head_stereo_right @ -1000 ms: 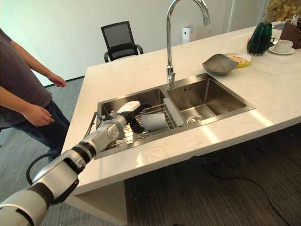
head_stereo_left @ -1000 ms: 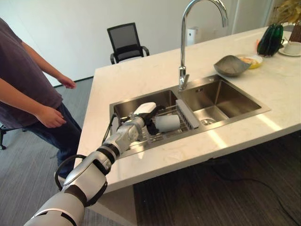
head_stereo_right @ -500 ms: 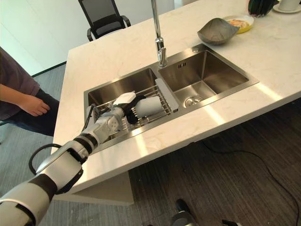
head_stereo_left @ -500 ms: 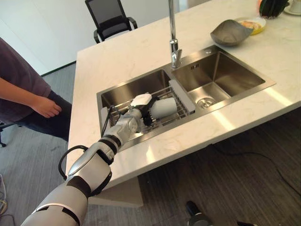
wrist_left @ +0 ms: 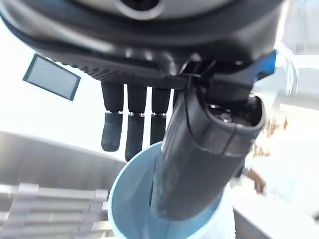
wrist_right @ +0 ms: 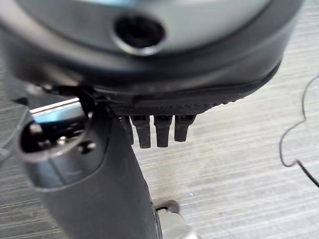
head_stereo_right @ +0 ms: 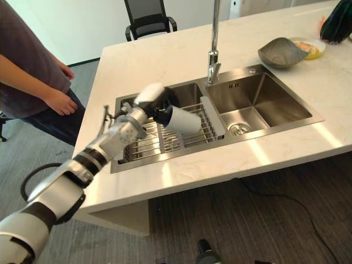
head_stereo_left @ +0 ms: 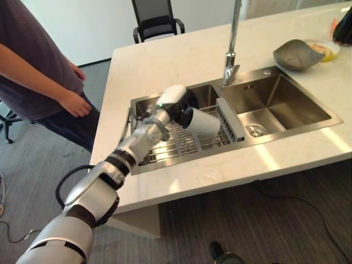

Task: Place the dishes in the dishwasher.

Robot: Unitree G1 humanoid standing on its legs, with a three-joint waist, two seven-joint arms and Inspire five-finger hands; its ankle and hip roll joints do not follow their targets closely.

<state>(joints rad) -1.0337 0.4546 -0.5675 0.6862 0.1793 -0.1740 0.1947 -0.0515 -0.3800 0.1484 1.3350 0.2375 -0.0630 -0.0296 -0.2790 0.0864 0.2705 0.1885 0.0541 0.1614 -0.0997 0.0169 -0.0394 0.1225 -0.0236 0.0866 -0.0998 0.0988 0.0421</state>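
A pale blue cup point(head_stereo_left: 202, 122) hangs tilted on its side just above the wire rack point(head_stereo_left: 181, 144) in the left basin of the sink point(head_stereo_left: 142, 104). My left hand point(head_stereo_left: 175, 102) is shut on it. The left wrist view has the thumb point(wrist_left: 199, 159) dipped inside the cup's mouth point(wrist_left: 124, 199) and the fingers point(wrist_left: 128, 134) down its outer wall. My right hand point(wrist_right: 154, 127) hangs over striped grey floor with relaxed fingers, holding nothing.
A tall faucet point(head_stereo_left: 231, 55) rises between the two basins; the right basin point(head_stereo_left: 275, 110) holds only its drain. A grey bowl point(head_stereo_left: 297, 54) and a yellow plate point(head_stereo_left: 324, 49) sit on the counter at far right. A person point(head_stereo_left: 38, 66) stands at left, a black chair point(head_stereo_left: 157, 19) behind.
My left hand has raised the cup off the rack and tipped it higher. The whole picture has also shifted as the camera moved.
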